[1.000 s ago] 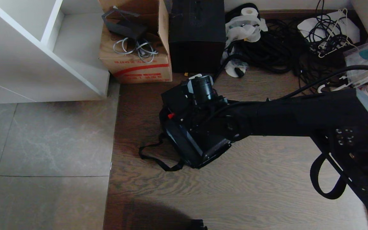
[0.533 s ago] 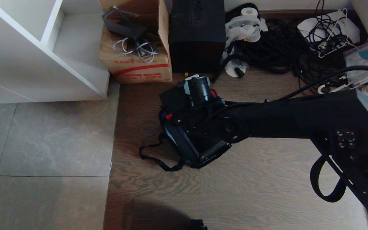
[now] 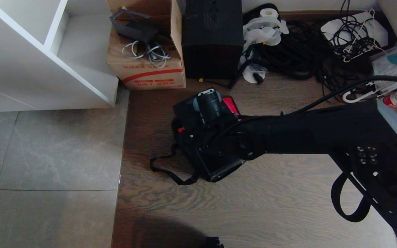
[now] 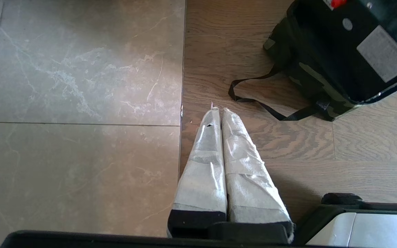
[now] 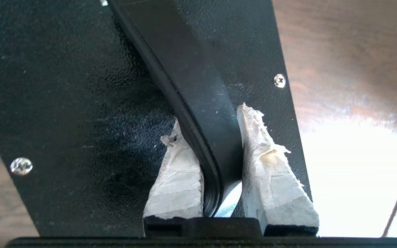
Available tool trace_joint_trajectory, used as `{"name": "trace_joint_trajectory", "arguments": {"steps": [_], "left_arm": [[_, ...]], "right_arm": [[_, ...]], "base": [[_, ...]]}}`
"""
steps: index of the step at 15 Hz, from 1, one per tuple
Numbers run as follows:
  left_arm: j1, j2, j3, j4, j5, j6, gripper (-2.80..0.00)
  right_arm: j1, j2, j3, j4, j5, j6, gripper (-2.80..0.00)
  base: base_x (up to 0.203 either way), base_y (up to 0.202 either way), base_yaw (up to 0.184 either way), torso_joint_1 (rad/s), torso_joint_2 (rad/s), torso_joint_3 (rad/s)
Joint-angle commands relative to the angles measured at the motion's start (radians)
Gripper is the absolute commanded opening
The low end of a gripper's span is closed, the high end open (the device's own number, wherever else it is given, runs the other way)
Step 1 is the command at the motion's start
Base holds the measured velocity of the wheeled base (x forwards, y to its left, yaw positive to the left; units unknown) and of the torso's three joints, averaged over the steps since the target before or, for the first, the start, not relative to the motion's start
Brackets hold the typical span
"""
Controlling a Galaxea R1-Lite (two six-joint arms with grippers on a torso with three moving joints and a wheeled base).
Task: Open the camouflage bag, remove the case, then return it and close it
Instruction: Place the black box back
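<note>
Right gripper (image 5: 207, 137) clamps the case (image 5: 81, 103) by its handle (image 5: 184, 86).
Case hangs directly above the camouflage bag (image 4: 308, 79) on the floor; left gripper (image 4: 218, 109) closed, idle.

Case (image 4: 343, 51): black, grey label, red latch. Camouflage bag (image 4: 308, 77): green-black-tan pattern, black strap, red lining. Gripper fingers (image 5: 274, 165) white-taped; cardboard box (image 3: 150, 65) brown, red stripe; floor (image 3: 253, 206) brown wood, grey tile.

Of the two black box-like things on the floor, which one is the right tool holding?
The flat case with the red latch, held by its handle in the right tool; the tall box by the wall stands untouched.
</note>
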Motion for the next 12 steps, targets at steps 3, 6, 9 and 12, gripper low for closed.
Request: {"name": "trace_joint_trajectory", "arguments": {"steps": [3,6,9,12], "left_arm": [[0.0,0.0,0.009,0.0,0.0,-0.001,-2.8],[0.0,0.0,0.009,0.0,0.0,0.0,-2.8],[0.0,0.0,0.009,0.0,0.0,0.0,-2.8],[0.0,0.0,0.009,0.0,0.0,0.0,-2.8]], "right_arm": [[0.0,0.018,-0.01,0.002,-0.005,0.0,-2.8],[-0.002,0.004,-0.012,0.003,0.0,-0.001,-2.8],[-0.003,0.012,-0.024,-0.002,-0.003,0.002,-2.8],[-0.003,0.011,-0.031,-0.006,0.0,-0.001,-2.8]], "base": [[0.0,0.0,0.0,0.0,0.0,0.0],[0.0,0.0,0.0,0.0,0.0,0.0],[0.0,0.0,0.0,0.0,0.0,0.0],[0.0,0.0,0.0,0.0,0.0,0.0]]}}
